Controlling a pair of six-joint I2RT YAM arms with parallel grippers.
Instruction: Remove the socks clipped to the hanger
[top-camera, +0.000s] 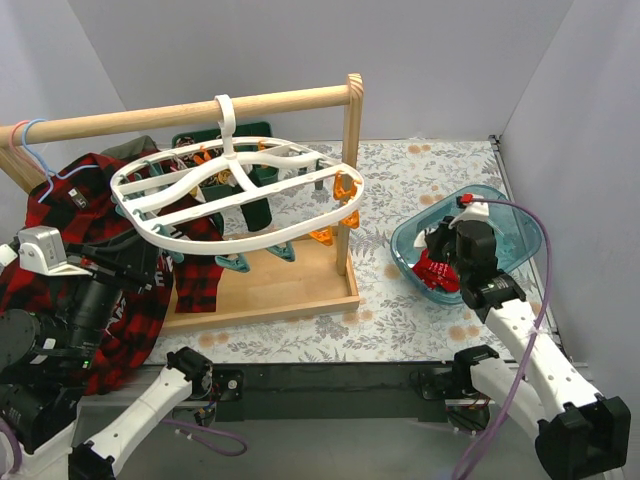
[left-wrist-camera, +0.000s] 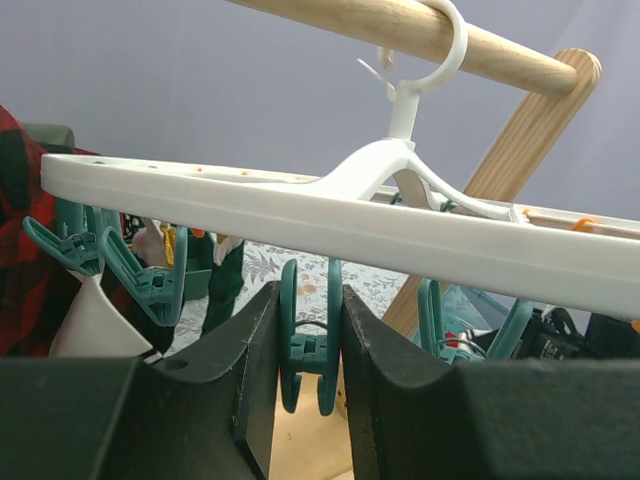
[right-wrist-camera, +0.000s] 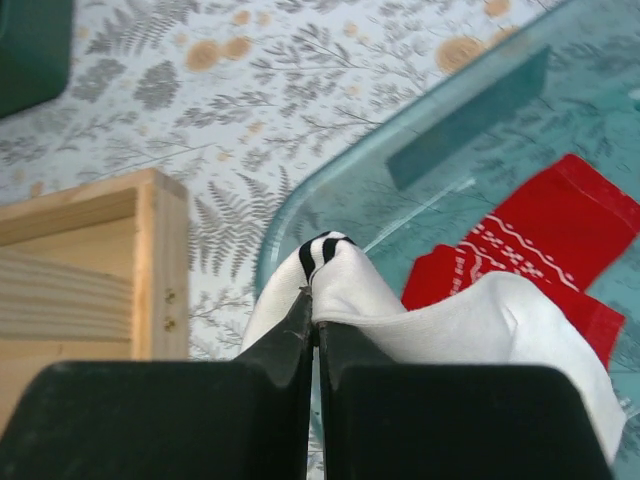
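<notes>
The white oval hanger (top-camera: 235, 195) hangs by its hook from the wooden rail. It also shows in the left wrist view (left-wrist-camera: 300, 215). A dark green sock (top-camera: 257, 215) hangs from its clips. My left gripper (left-wrist-camera: 308, 340) is under the frame, its jaws pressed on both sides of a teal clip (left-wrist-camera: 306, 350). My right gripper (right-wrist-camera: 316, 305) is shut on the white, black-striped cuff of a sock (right-wrist-camera: 400, 300) over the teal bin (right-wrist-camera: 470, 110). A red snowflake sock (right-wrist-camera: 540, 240) lies in the bin.
A wooden rail stand (top-camera: 350, 170) with a flat base (top-camera: 280, 290) holds the hanger. A red-and-black plaid shirt (top-camera: 70, 215) hangs at the left on a thin hanger. A dark green box (top-camera: 215, 135) stands behind. More teal clips (left-wrist-camera: 150, 285) and orange clips (top-camera: 345, 190) hang along the frame.
</notes>
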